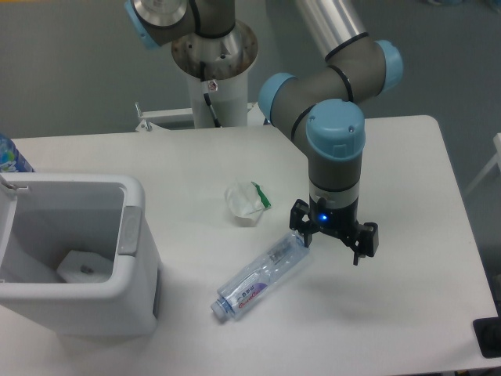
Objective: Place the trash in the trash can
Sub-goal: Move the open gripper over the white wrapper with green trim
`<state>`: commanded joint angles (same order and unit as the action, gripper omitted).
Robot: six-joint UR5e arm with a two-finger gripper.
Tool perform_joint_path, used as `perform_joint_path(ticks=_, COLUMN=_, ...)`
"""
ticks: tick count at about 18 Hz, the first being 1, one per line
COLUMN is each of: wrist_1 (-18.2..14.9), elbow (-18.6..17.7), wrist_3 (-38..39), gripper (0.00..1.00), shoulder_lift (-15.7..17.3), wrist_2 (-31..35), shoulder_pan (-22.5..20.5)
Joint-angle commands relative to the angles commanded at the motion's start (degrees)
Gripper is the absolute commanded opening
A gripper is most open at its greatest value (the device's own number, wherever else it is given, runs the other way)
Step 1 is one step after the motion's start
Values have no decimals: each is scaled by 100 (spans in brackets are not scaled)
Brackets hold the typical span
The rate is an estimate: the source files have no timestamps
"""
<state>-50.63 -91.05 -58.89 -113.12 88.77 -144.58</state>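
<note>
Tabletop [407,157] is white and matte against a grey floor. Gripper [333,240] hangs at four o'clock, jaws spread wide, beside the bottle [262,276] lying flat. Wrapper [246,202] sits near centre; trash can [74,251] stands at eight o'clock.

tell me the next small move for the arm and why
Probably shift toward the bottle and lower over it: the gripper hovers beside the bottle's base holding nothing, and both the bottle and the wrapper lie on the table outside the bin.
</note>
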Motion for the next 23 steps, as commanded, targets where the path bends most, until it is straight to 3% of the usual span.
perform_joint_path(ticks=6, wrist_1=0, elbow=-236, wrist_3=26, gripper=100, shoulder_lift=114, wrist_2=-53, shoulder_pan=17)
perform_joint_path(ticks=13, wrist_1=316, elbow=-1440, wrist_3=-17, gripper=100, shoulder_lift=703, wrist_2=-105, shoulder_pan=342)
perform_joint_path(ticks=18, wrist_1=281, elbow=-2178, wrist_3=-615, gripper=100, shoulder_lift=1054, wrist_2=-105, shoulder_pan=720)
perform_joint_path(ticks=20, wrist_1=290, elbow=-2582, wrist_3=-580, gripper=100, shoulder_lift=1256, wrist_2=-79, shoulder_pan=922)
perform_joint_path(ticks=23, wrist_1=290, elbow=-2838, wrist_3=-458, gripper=100, shoulder_lift=1362, wrist_2=-62, shoulder_pan=1124)
